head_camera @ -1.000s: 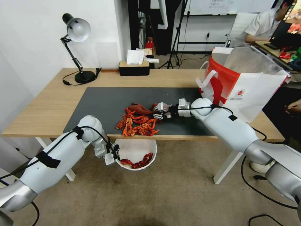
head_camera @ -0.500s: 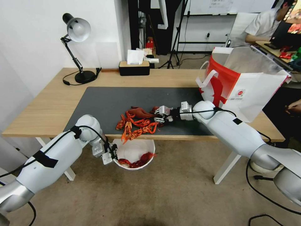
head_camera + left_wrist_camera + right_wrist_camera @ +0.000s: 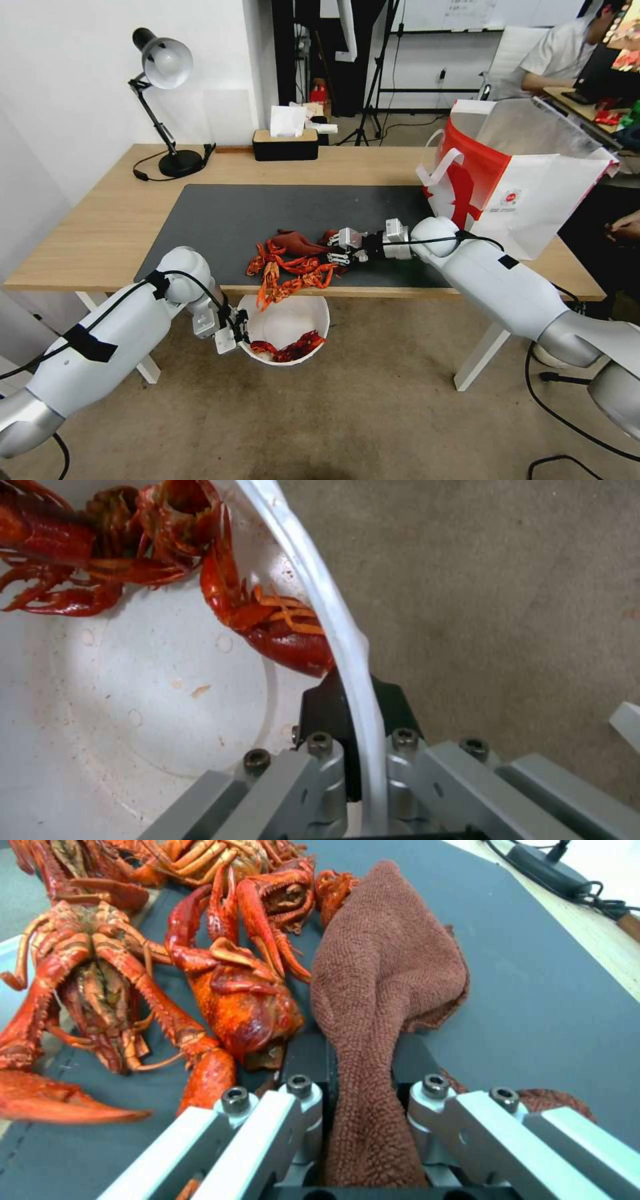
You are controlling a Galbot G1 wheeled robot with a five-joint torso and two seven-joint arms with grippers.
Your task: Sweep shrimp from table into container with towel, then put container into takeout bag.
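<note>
Right pincer (image 3: 340, 248), mid-frame, pinches the towel (image 3: 298, 240); shrimp (image 3: 287, 267) lie just left of it at the bench (image 3: 87, 233) edge. Below, left pincer (image 3: 237, 331) clamps the container (image 3: 287, 320) rim, probably under the drop line.

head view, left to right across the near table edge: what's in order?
left gripper clamped on the container rim → shrimp at the table edge → towel → right gripper → takeout bag
</note>
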